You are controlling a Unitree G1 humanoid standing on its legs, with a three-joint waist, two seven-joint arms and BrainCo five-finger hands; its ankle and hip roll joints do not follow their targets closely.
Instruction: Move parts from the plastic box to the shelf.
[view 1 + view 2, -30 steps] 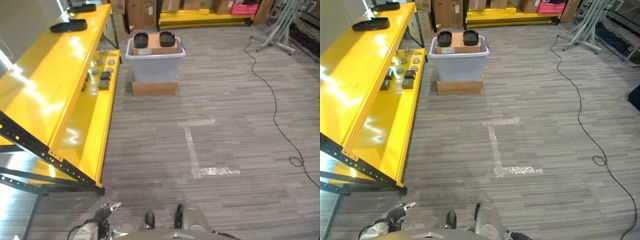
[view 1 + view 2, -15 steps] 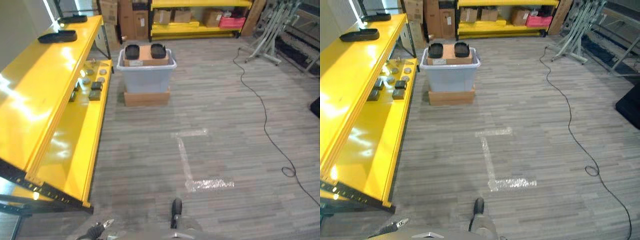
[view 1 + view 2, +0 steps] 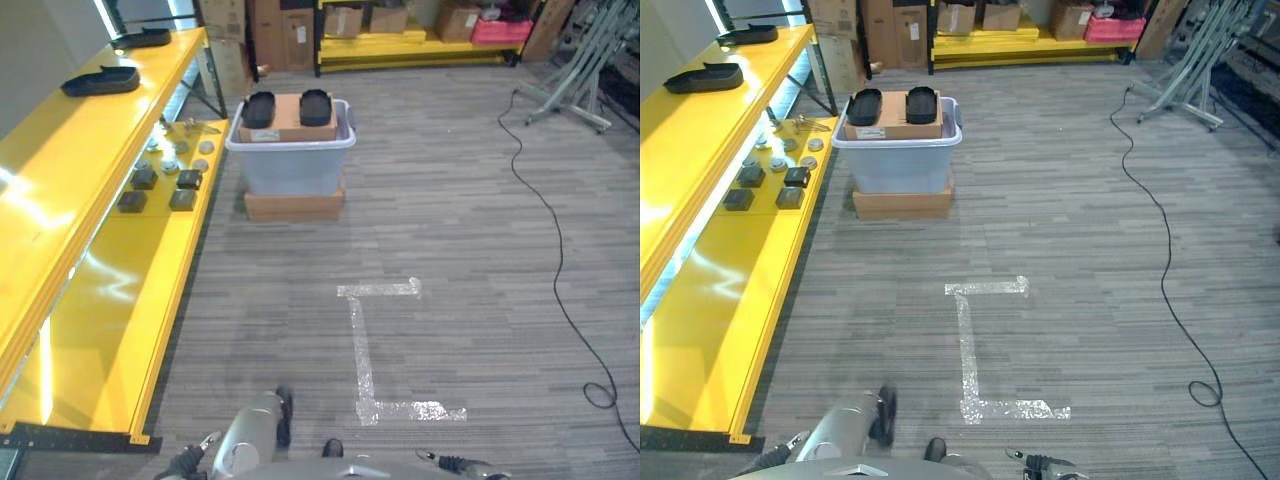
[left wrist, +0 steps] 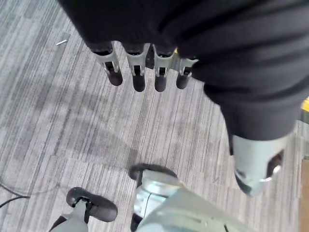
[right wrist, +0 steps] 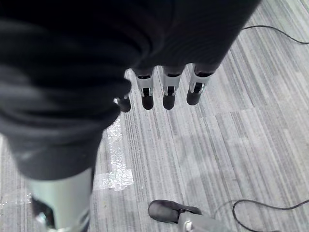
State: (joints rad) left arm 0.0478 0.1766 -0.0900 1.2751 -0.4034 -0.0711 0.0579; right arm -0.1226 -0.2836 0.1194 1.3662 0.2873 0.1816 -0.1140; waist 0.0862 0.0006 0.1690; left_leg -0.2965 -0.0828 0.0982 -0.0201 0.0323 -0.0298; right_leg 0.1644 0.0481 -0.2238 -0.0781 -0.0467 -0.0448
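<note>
Left eye view: plastic box (image 3: 291, 160) far ahead of left hand (image 3: 190, 462); fingers relaxed.

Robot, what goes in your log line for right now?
left hand: open, empty | right hand: open, empty | plastic box: ahead on cardboard box | shelf: left

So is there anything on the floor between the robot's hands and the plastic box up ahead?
Nothing solid that I can see. Both the left hand and right hand hang open over bare floor, and the way to the plastic box holds only flat tape marks. A black cable lies well off to the right.
</note>
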